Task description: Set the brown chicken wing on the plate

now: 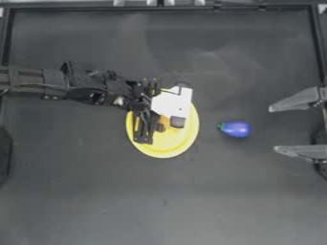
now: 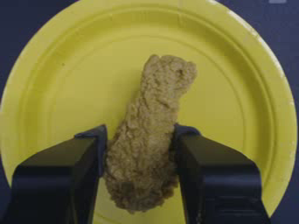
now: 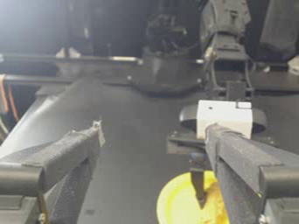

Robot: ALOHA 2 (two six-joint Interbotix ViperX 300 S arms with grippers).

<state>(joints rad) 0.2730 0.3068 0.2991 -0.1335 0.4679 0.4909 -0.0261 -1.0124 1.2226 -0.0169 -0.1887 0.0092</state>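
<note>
The wing [image 2: 151,131] is an elongated, knobbly piece with a rough, crumbed tan-brown surface; one end is narrower and slightly bent, the other broader and lumpy. In the left wrist view it lies over the well of the plate [image 2: 70,74], with its broad end between the two dark jaws of the left gripper [image 2: 140,153]. Both jaw faces sit against the sides of the wing, so the gripper is clenched on it; whether the wing rests on the plate surface or is held just above it cannot be told. The plate is round, flat and bright yellow, with a smooth matte surface, a shallow well and a raised rim marked by a concentric ridge. No other item shows in it besides the wing. In the top view the left arm reaches in from the left side, and its gripper [image 1: 146,125] and white wrist block cover much of the plate [image 1: 167,146]; the wing shows there only as a small brown spot [image 1: 161,128] beside the jaws. A blue rounded object [image 1: 235,128] with a green tip lies on the dark table [image 1: 159,201] beside the plate, apart from its rim, toward the right arm. The right gripper [image 1: 300,125] is parked at the right edge of the table, well apart from the plate, with its two grey jaws spread wide and nothing between them.
</note>
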